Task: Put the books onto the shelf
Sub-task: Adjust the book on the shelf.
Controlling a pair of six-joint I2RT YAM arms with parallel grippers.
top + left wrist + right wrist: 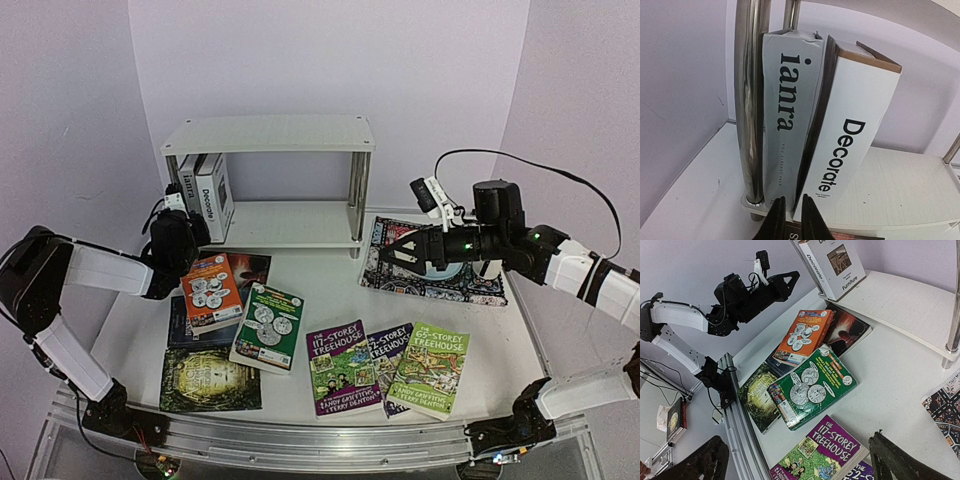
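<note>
Showing Decorate book (837, 262) cover, right wrist and top external views; left tool (793, 217) closed, right tool (388, 253) spread

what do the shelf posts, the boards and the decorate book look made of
The posts look like polished chromed metal: mirror-like reflections. The boards seem white painted or laminated wood, matte with faint grain. The Decorate book looks like a smooth white hardback, brown board edge showing.
</note>
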